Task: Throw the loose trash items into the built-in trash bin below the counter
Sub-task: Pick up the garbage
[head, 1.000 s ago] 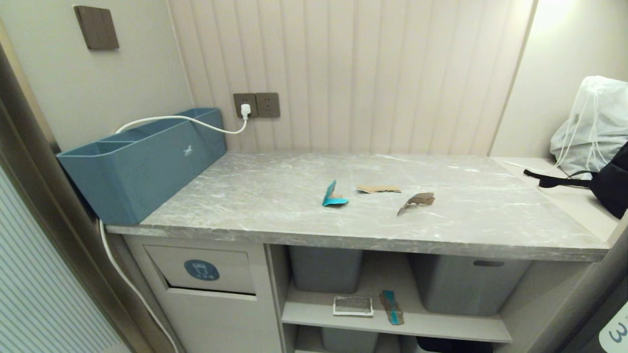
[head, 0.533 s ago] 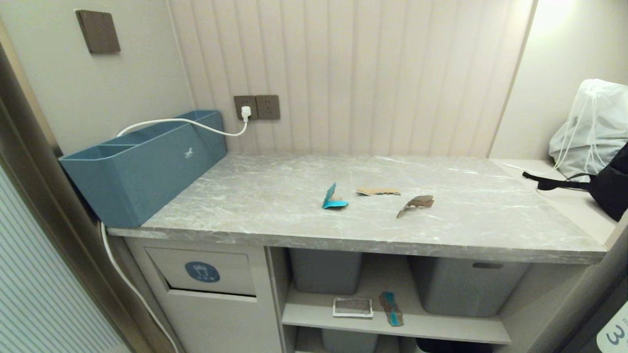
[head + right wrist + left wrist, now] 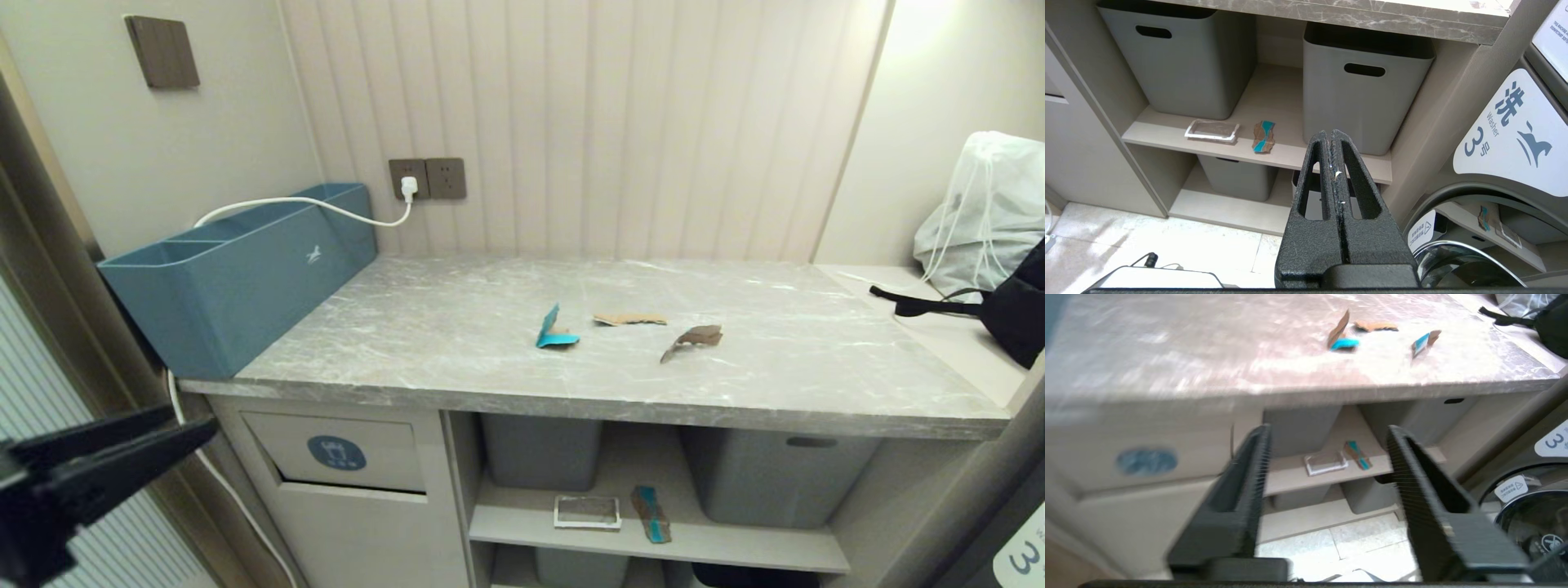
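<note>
Table [image 3: 457, 343]: wide grey marble-look stone slab, bearing three torn cardboard scraps [image 3: 558, 328], brown and teal, near its middle.
Bin flap [image 3: 336, 451]: beige, blue round sticker, under the table's left end.
Shelf [image 3: 1290, 153]: holds a silvery white-rimmed packet [image 3: 1211, 130] and a brown-teal scrap [image 3: 1263, 136].
Left gripper [image 3: 1327, 469]: jaws apart, empty, low by the bin.
Right gripper [image 3: 1333, 141]: jaws closed, empty, parked.
Step, judged: opening approach; next, close the left jaws.

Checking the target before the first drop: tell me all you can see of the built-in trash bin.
The built-in trash bin is a beige cabinet front under the left end of the grey marble-look counter. Its rectangular flap sits recessed in a frame and bears a round blue sticker with a white bin icon. The flap looks shut. A white cable hangs down past its left side. Nothing touches the flap; the left pincer hovers open beside it.
</note>
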Tool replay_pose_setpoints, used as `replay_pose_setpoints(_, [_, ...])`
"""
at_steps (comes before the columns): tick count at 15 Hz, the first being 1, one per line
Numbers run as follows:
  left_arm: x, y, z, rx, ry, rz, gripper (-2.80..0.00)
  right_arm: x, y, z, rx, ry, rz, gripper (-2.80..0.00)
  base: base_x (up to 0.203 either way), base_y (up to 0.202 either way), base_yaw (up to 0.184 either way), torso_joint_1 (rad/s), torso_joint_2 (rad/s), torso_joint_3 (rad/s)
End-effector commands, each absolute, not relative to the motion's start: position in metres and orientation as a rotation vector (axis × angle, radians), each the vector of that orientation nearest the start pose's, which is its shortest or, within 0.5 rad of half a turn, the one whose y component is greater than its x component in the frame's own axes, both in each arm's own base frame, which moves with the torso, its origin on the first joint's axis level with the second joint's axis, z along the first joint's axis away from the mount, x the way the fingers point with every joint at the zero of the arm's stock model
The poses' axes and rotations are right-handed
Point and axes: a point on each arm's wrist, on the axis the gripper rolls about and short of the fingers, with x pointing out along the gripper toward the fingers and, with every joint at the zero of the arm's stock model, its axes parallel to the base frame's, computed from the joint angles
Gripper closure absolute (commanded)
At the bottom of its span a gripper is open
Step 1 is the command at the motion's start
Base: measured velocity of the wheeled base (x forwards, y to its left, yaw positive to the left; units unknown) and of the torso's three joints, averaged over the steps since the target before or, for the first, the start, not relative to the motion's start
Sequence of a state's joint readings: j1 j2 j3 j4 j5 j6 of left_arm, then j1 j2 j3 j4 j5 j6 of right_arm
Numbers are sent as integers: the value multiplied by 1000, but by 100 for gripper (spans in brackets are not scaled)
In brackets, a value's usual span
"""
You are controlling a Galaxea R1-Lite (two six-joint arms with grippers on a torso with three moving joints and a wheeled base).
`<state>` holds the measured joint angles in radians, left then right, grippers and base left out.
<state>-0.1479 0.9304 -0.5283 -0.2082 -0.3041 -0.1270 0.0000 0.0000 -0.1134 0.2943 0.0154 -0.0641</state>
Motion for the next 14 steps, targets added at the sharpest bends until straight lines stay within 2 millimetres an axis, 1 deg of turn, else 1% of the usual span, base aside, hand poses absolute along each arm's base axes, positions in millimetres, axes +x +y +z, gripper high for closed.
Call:
replay_pose_setpoints(1, [179, -41, 205, -136, 378, -471, -280, -34, 0, 76, -72, 182, 24, 0, 0, 0, 0, 0, 0, 0])
replay_pose_setpoints(3, [230, -63, 200, -84, 386, -537, -280, -34, 0, 76, -78, 183, 27, 0, 0, 0, 0, 0, 0, 0])
replay_pose_setpoints(4, [252, -73, 196, -51, 380, -562, -280, -34, 0, 76, -90, 184, 28, 0, 0, 0, 0, 0, 0, 0])
replay_pose_setpoints(6, [300, -93, 180, 21, 347, -573, -280, -34, 0, 76, -105, 183, 31, 0, 0, 0, 0, 0, 0, 0])
replay_pose_setpoints(8, [344, -113, 163, 69, 294, -547, -280, -34, 0, 76, -105, 183, 31, 0, 0, 0, 0, 0, 0, 0])
replay_pose_setpoints(9, [362, -124, 154, 85, 270, -537, -280, -34, 0, 76, -105, 183, 31, 0, 0, 0, 0, 0, 0, 0])
replay_pose_setpoints(10, [378, -137, 145, 97, 254, -536, -280, -34, 0, 76, -105, 184, 32, 0, 0, 0, 0, 0, 0, 0])
replay_pose_setpoints(12, [404, -168, 135, 112, 205, -556, -280, -34, 0, 76, -103, 183, 30, 0, 0, 0, 0, 0, 0, 0])
replay_pose_setpoints(14, [417, -196, 129, 117, 166, -584, -280, -34, 0, 76, -99, 183, 29, 0, 0, 0, 0, 0, 0, 0])
